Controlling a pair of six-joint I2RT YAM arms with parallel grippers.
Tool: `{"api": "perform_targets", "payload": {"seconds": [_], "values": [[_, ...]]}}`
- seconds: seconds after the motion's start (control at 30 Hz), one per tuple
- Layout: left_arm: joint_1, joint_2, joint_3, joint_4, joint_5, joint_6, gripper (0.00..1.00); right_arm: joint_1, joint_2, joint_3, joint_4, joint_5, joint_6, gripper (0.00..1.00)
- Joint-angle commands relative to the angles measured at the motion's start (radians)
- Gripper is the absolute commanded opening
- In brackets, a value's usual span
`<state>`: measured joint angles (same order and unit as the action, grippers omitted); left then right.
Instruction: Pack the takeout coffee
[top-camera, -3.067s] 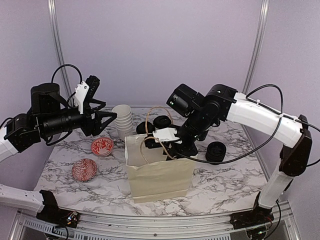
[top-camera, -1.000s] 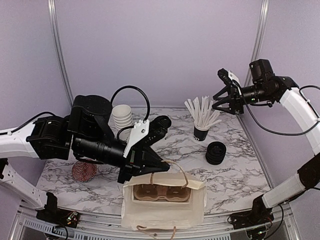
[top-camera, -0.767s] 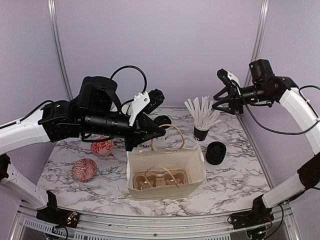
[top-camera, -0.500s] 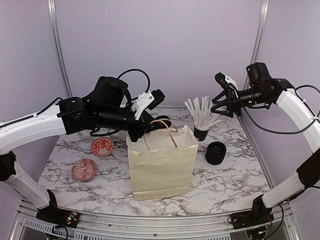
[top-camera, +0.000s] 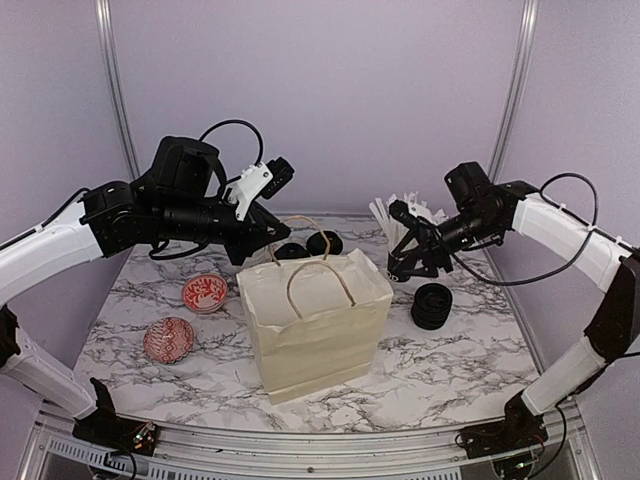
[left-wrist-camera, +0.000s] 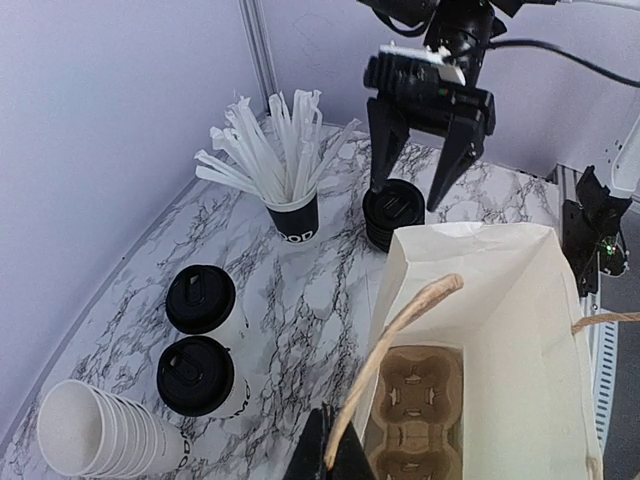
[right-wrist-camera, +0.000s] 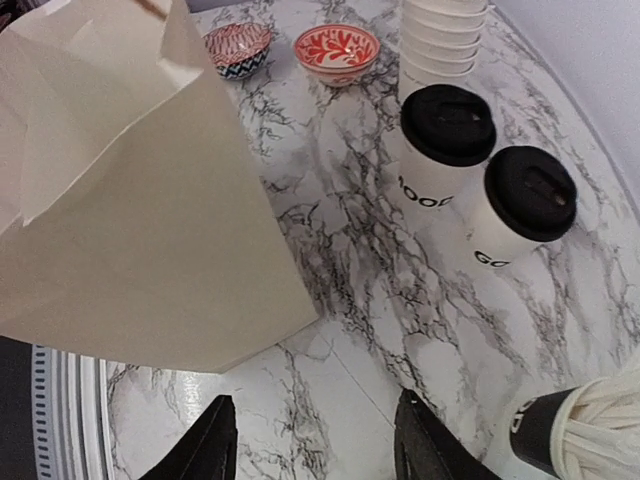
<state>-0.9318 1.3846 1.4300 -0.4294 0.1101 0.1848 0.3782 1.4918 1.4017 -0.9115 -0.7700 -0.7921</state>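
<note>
Two takeout coffee cups (top-camera: 324, 242), white with black lids, stand side by side behind a cream paper bag (top-camera: 315, 320). The left wrist view shows them (left-wrist-camera: 200, 298) left of the bag (left-wrist-camera: 500, 330), which stands open over a brown cardboard cup carrier (left-wrist-camera: 420, 410). My left gripper (left-wrist-camera: 335, 455) is shut on the bag's twisted paper handle (left-wrist-camera: 400, 330), at the bag's back left corner (top-camera: 262, 238). My right gripper (right-wrist-camera: 315, 450) hangs open over bare marble beside the bag (right-wrist-camera: 130, 200), with nothing between its fingers. From above it (top-camera: 398, 262) sits just right of the bag.
A black cup of white stirrers (top-camera: 405, 235) stands right behind my right gripper. A stack of black lids (top-camera: 432, 305) lies to the bag's right. Lidless stacked white cups (left-wrist-camera: 110, 440) lie beside the coffees. Two red patterned bowls (top-camera: 204, 292) (top-camera: 168, 340) sit on the left.
The bag, tipped with its mouth up to the camera a second ago, now stands upright. My left arm has drawn back and left with the handle. My right arm has dropped beside the bag.
</note>
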Motion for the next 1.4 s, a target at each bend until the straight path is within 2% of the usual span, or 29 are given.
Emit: {"api": "perform_targets", "payload": {"seconds": [0.0, 0.07, 0.1, 0.23, 0.27, 0.33, 0.43, 0.5, 0.67, 0.87, 1.03, 1.1, 1.27, 1.37], "values": [[0.024, -0.016, 0.014, -0.064, -0.007, 0.01, 0.02, 0.076, 0.045, -0.101, 0.036, 0.026, -0.063, 0.51], [0.031, -0.015, 0.015, -0.067, -0.006, 0.004, 0.06, 0.105, 0.081, -0.101, 0.02, 0.037, -0.074, 0.5], [0.034, -0.015, 0.015, -0.066, -0.008, 0.002, 0.11, 0.118, 0.107, -0.1, 0.016, 0.036, -0.072, 0.5], [0.036, -0.021, 0.019, -0.075, -0.099, -0.02, 0.5, 0.187, 0.153, -0.088, 0.046, 0.017, -0.045, 0.49], [0.036, -0.03, 0.016, -0.076, -0.105, -0.025, 0.56, 0.211, 0.163, -0.081, 0.055, 0.02, -0.038, 0.49], [0.036, -0.062, 0.0, -0.078, -0.141, -0.029, 0.65, 0.261, 0.19, -0.061, 0.07, 0.021, -0.024, 0.48], [0.036, -0.124, -0.043, -0.095, -0.12, -0.039, 0.75, 0.349, 0.251, -0.01, 0.06, 0.017, -0.009, 0.47], [0.036, -0.152, -0.067, -0.126, -0.08, -0.04, 0.76, 0.393, 0.304, 0.039, 0.038, 0.013, -0.01, 0.46], [0.036, -0.246, -0.146, -0.135, -0.148, -0.07, 0.77, 0.448, 0.443, 0.198, -0.033, -0.007, 0.008, 0.43], [0.035, -0.337, -0.165, -0.154, -0.155, -0.1, 0.77, 0.363, 0.462, 0.336, -0.106, 0.052, -0.006, 0.43], [0.035, -0.405, -0.141, -0.197, -0.115, -0.137, 0.78, 0.308, 0.446, 0.492, -0.109, 0.212, 0.049, 0.49], [0.036, -0.418, -0.142, -0.21, -0.073, -0.145, 0.78, 0.302, 0.459, 0.555, -0.067, 0.31, 0.098, 0.57], [0.036, -0.41, -0.155, -0.212, -0.077, -0.162, 0.78, 0.299, 0.549, 0.68, 0.03, 0.551, 0.173, 0.77], [0.036, -0.406, -0.156, -0.212, -0.06, -0.168, 0.78, 0.28, 0.65, 0.822, -0.001, 0.58, 0.217, 0.88]]}}
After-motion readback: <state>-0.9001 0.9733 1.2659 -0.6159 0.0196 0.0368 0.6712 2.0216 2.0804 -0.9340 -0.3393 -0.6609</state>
